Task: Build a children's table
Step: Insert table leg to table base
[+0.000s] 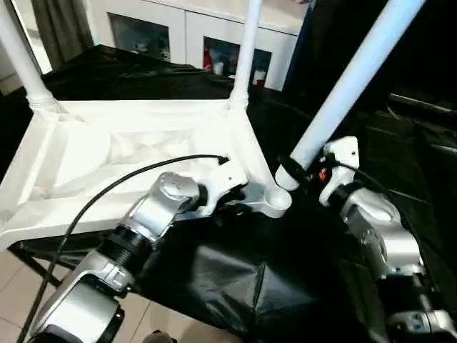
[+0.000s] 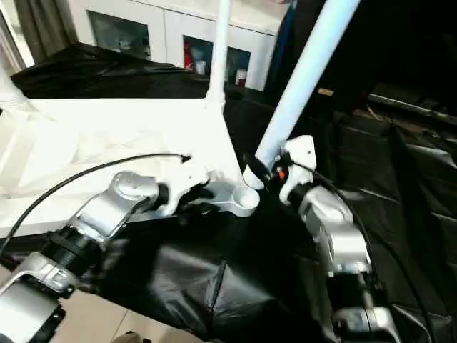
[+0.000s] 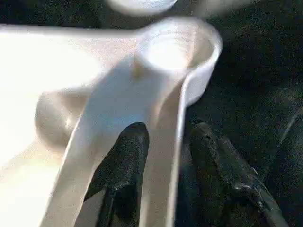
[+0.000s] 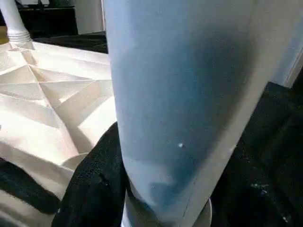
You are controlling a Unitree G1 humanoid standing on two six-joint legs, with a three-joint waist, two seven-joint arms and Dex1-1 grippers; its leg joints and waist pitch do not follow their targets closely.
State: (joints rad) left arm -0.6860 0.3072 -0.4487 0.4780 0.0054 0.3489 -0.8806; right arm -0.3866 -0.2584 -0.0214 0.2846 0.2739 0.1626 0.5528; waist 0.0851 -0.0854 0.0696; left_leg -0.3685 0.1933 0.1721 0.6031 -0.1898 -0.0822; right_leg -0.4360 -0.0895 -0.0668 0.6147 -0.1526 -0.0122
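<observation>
a: left pincer (image 1: 227, 200) first, in the head views. where is it?

b: at the near right corner of the upside-down tabletop (image 1: 107, 153), its black fingers pinching the white rim just beside the open corner socket (image 1: 275, 202). a black cable (image 1: 114, 187) loops over the silver forearm.

a: and the right pincer (image 1: 305, 174)?

b: it's clamped on the lower end of a long white leg (image 1: 350, 86), which leans up and away to the right. the leg's bottom end hangs just above and beside that empty socket, not seated in it.

a: the rest of the children's table?

b: the tabletop lies ribbed side up on a black-draped table (image 1: 235, 279). two legs already stand upright in the far corners, the far left leg (image 1: 21, 61) and the far right leg (image 1: 246, 50). behind them is a white cabinet (image 1: 189, 36) with glass doors.

a: left wrist view?

b: two black fingertips (image 3: 124, 165) straddle the thin white rim, one inside the recess and one outside, with the round socket just beyond them.

a: right wrist view?

b: the leg fills the middle, pale blue in shadow, with a black finger (image 4: 92, 189) wrapped against its side. the ribbed underside spreads out beside it, and one standing leg rises at the far corner.
</observation>
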